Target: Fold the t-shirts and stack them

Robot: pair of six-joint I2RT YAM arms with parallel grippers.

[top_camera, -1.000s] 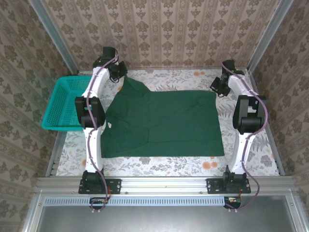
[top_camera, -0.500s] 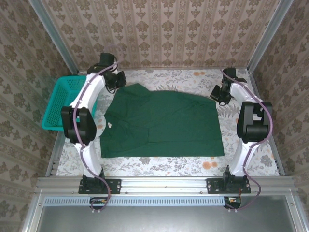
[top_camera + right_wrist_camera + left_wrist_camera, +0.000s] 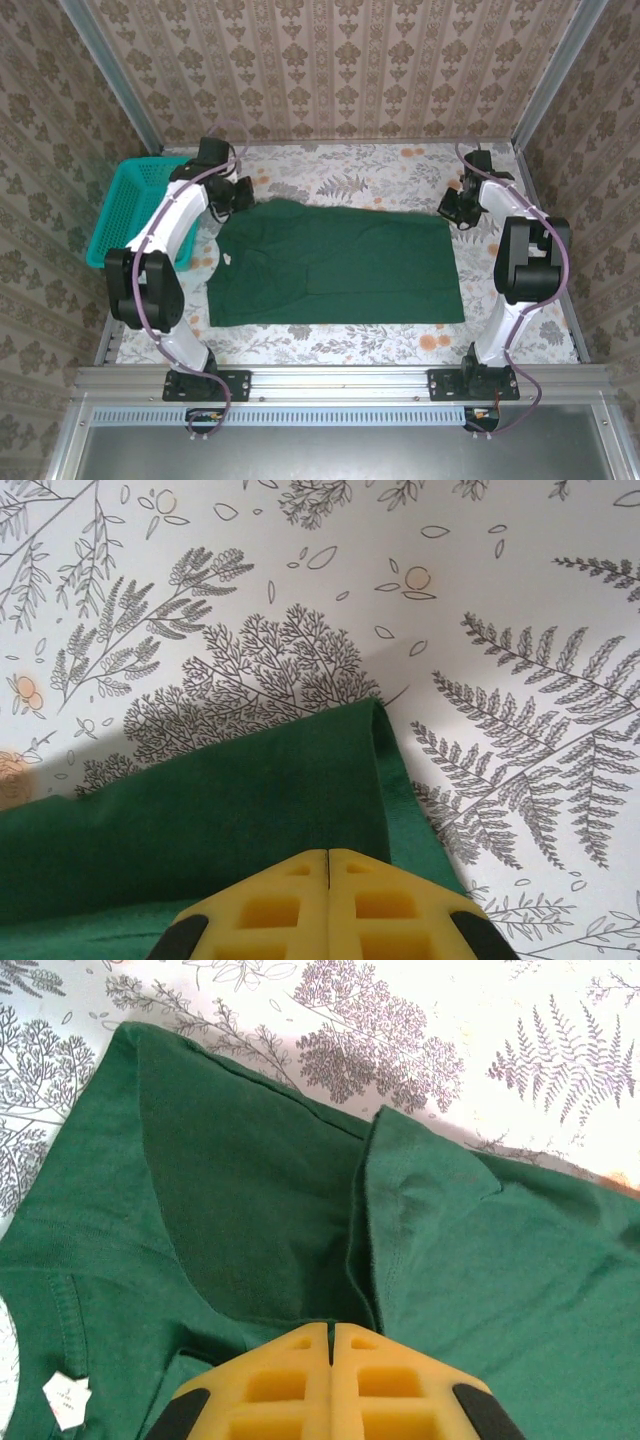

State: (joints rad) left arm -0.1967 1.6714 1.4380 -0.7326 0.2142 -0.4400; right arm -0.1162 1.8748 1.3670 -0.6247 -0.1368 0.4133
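Nearer now, my left gripper and right gripper each pinch the shirt at its far edge. That edge is held up, so I judge it ready to fold.

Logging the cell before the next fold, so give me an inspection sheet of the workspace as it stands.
Surface: floral-print table, flat.
Job's things: one dark green t-shirt spread out, white label near the neck.
Clutter: teal basket at the table's left edge, apart from the shirt.
Grippers: left gripper shut on the shirt's far left edge; right gripper shut on its far right corner.
Cables: purple cables run along both arms.
Surroundings: patterned walls, metal rail at the near edge.
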